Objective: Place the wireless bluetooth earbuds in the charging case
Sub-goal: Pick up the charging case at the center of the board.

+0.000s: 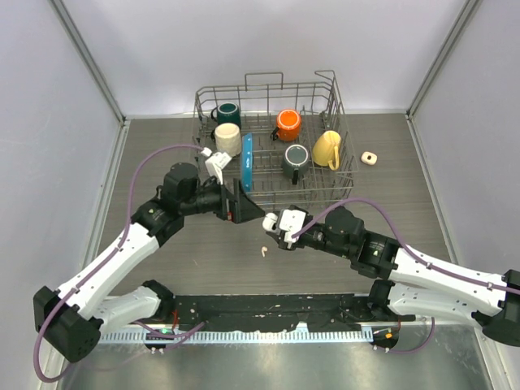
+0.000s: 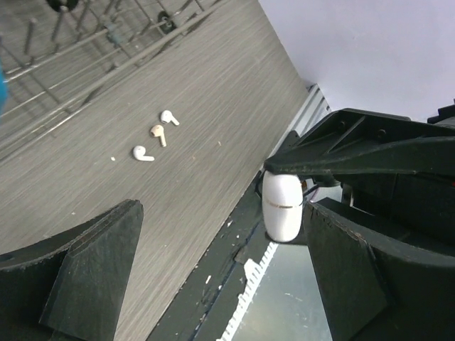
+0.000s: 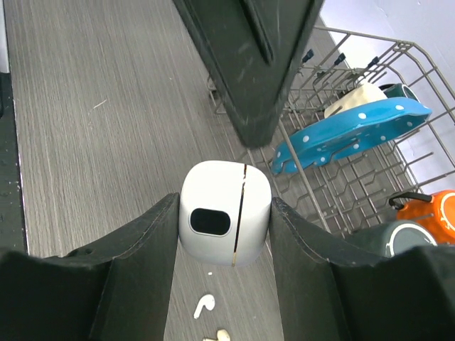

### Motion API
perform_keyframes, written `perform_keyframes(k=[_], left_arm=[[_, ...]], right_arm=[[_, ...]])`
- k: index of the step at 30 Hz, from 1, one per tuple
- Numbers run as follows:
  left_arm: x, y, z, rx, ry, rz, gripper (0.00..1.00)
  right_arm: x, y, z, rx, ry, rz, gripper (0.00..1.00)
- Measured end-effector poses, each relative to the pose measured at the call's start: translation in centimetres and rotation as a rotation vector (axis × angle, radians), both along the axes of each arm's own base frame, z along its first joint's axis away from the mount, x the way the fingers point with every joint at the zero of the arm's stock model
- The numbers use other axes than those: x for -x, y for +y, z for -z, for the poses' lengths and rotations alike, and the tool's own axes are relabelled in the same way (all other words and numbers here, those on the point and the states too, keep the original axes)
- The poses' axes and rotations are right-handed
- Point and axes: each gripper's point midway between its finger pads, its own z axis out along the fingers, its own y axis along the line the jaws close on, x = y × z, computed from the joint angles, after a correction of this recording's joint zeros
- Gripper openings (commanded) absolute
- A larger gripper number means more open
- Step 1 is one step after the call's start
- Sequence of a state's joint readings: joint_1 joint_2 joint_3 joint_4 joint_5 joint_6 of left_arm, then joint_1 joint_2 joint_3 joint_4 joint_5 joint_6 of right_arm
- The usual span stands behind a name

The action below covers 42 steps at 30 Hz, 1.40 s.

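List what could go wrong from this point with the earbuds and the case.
1. The charging case looks closed and is pinched only at its sides by the right claw. If the open left claw pries at the lid, the case may slip or twist out.
2. The earbuds lie loose on the table near both claws; a low move could scatter them.
3. The dish rack stands close behind the left claw; a swing back could hit it.
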State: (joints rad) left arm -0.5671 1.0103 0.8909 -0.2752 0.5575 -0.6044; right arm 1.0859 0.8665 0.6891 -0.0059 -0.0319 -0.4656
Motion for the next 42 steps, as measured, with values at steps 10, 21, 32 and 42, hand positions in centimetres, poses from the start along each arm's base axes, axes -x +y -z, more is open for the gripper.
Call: perform_keyframes(k=[10,21,32,42], left_arm=[[1.3,-3.0,1.2,-0.013,0.019,0.076,0.93],[1.9,-4.4,1.2,-0.005,0.002,0.111,0.64],[2.4,-5.2,0.7,0.02,-0.014,0.145,0.57],[2.4,-5.5,1.1,0.015,-0.007,0.156,0.48]], right_arm=[[-0.2,0.3,0.2,0.001,0.001,0.002,0.01],[-0.4,0.4,-0.1,-0.018,-0.01,0.009,0.01],[-0.4,0.3,0.2,-0.015,-0.009,0.014,0.01],[-1.3,-0.2,-0.2,-0.027,-0.027,0.071,0.01]])
